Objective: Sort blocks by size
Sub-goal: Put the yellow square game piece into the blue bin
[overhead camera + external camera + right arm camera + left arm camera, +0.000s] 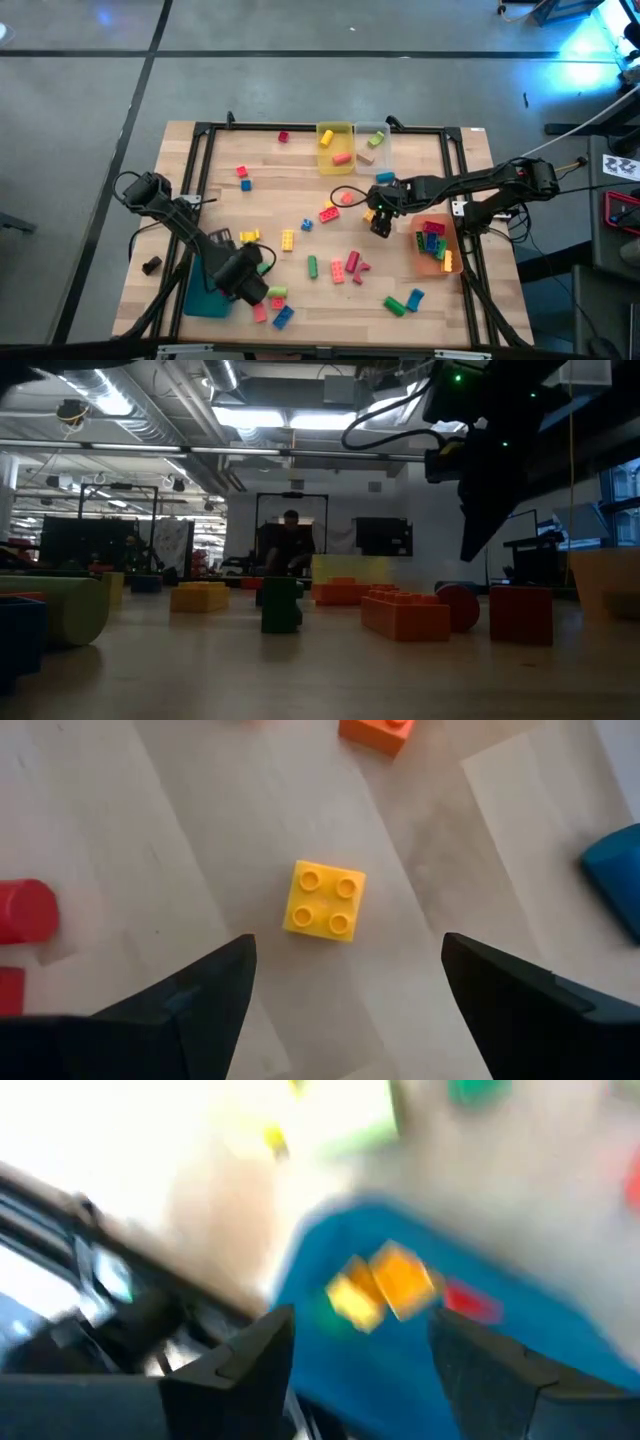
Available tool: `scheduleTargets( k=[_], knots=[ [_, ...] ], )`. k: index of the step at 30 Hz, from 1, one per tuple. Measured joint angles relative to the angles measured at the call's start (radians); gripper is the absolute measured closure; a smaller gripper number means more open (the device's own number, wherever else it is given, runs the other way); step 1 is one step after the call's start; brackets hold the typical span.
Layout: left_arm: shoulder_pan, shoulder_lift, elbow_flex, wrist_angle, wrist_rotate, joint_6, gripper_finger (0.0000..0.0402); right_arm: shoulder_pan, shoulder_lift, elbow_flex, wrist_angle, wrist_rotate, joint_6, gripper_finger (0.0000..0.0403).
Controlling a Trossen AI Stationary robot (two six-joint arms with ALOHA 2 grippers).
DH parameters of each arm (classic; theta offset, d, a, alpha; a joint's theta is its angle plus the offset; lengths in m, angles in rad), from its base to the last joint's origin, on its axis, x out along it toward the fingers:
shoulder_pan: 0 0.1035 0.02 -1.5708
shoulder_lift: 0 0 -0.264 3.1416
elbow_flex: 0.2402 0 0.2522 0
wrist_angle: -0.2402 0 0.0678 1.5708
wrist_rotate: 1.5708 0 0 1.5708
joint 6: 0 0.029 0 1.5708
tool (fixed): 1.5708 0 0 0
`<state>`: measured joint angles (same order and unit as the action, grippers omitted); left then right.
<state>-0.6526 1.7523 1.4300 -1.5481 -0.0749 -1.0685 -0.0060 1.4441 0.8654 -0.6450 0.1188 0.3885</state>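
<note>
Over at the table's three o'clock the right gripper (345, 980) hangs with fingers spread wide above a small yellow block (325, 900) lying on the wood, while at seven o'clock the left gripper (360, 1350) stands open over the teal bin (540, 1370) holding a yellow, an orange and a red block

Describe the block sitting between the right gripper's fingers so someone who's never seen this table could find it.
Start at the orange bin on the table's right edge, then go to the right gripper, open and pointing down just beside it. Directly beneath sits the yellow block, lying loose on bare wood between the fingers. It is a square with four studs, unlike the orange block and red piece nearby.
</note>
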Motion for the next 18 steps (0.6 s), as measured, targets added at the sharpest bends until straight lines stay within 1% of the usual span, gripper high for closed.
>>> scheduleTargets(
  k=[3,6,8,11,15,18],
  knots=[
    [0.011,0.000,0.000,0.050,-0.128,0.030,0.0192,0.000,0.000,-0.005,0.012,0.001,0.025,0.0084],
    [0.040,0.000,0.000,0.126,-0.189,0.115,0.0192,0.000,0.000,-0.039,0.062,0.000,0.027,0.0084],
    [0.072,0.000,0.000,0.189,-0.215,0.205,0.0192,0.000,0.000,-0.065,0.102,0.000,0.028,0.0084],
    [0.134,0.000,0.000,0.274,-0.225,0.367,0.0192,0.000,0.000,-0.096,0.138,0.006,0.029,0.0084],
    [0.230,0.000,0.000,0.293,-0.260,0.555,0.0192,-0.001,0.000,-0.109,0.174,0.044,0.026,0.0084],
    [0.311,-0.006,-0.001,0.301,-0.286,0.677,0.0192,-0.001,0.000,-0.117,0.203,0.047,0.026,0.0084]
  ],
)
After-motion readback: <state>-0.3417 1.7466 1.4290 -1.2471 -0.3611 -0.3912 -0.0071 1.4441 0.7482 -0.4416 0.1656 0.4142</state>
